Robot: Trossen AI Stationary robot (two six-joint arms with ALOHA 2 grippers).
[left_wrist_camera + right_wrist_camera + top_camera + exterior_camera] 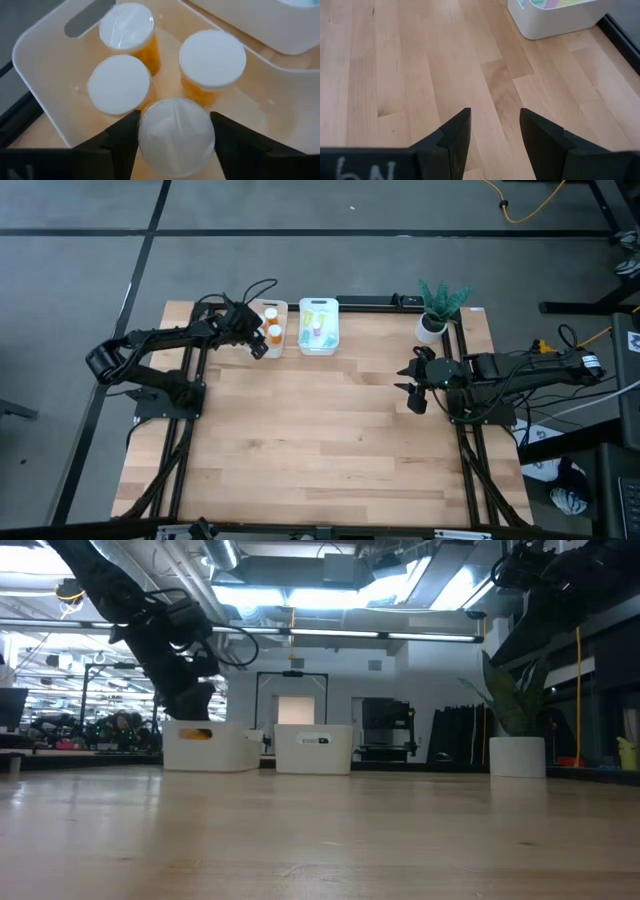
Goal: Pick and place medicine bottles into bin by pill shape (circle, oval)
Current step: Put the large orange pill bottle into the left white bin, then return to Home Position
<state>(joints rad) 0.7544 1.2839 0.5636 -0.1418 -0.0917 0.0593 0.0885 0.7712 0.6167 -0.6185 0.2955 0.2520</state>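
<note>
My left gripper hangs over the left white bin at the table's far side, opening around an orange medicine bottle with a white cap. Three more orange bottles stand upright on the floor of that bin. The second white bin beside it holds slimmer pale green and pinkish bottles. My right gripper is open and empty above the bare table at the right, also shown in its wrist view. My left gripper has the bottle's cap end between its two opening fingers, one on each side. The fingers come from above, pointing down into the bin. The bottle is upright; whether its base rests on the bin floor is hidden by the cap.
A white pot with a green plant stands at the far right corner. The wooden tabletop stretches toward the near edge. The two bins stand side by side, close together, in the low view.
</note>
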